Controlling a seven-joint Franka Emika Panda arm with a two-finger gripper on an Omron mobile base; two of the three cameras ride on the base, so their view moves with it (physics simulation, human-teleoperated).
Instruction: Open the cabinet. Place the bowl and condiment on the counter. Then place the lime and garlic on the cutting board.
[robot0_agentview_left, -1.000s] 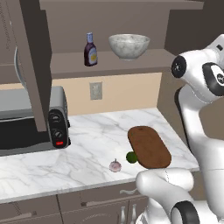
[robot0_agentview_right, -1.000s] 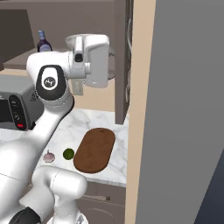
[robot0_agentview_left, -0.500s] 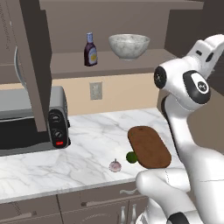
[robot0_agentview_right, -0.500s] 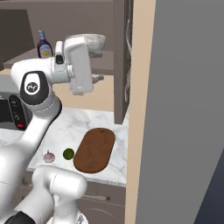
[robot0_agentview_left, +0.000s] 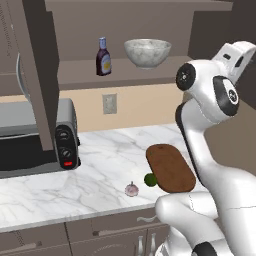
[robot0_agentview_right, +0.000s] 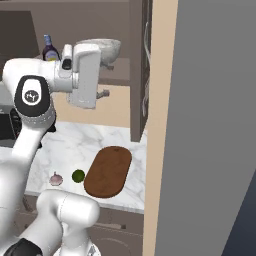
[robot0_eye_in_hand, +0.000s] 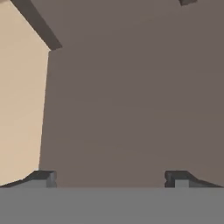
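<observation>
A simulated kitchen with beige walls, a marble counter (robot0_agentview_left: 100, 165) and a dark cabinet (robot0_agentview_left: 35, 75) standing open above it.

Left base view: on the cabinet's shelf the condiment (robot0_agentview_left: 103, 57) stands upright to the left of the bowl (robot0_agentview_left: 147, 53), the two apart. A toaster oven (robot0_agentview_left: 37, 137) sits on the counter at the left, under the open door. Nearer the counter's front edge, the garlic (robot0_agentview_left: 131, 189) and the lime (robot0_agentview_left: 150, 179) lie near each other on the marble; the lime is just beside the left edge of the cutting board (robot0_agentview_left: 170, 167), the garlic a little farther left. The arm rises at the right, its hand lifted up by the cabinet's right side.

Right base view: the hand is raised in front of the shelf, partly covering the bowl (robot0_agentview_right: 107, 50); the condiment (robot0_agentview_right: 49, 50) peeks out to its left. Below, the garlic (robot0_agentview_right: 56, 178) and lime (robot0_agentview_right: 78, 175) lie left of the board (robot0_agentview_right: 108, 171).

Hand view: the gripper (robot0_eye_in_hand: 111, 179) is spread wide with nothing between its fingertips (robot0_eye_in_hand: 43, 178). It faces a plain dark cabinet panel (robot0_eye_in_hand: 131, 96), with beige wall at the left.
</observation>
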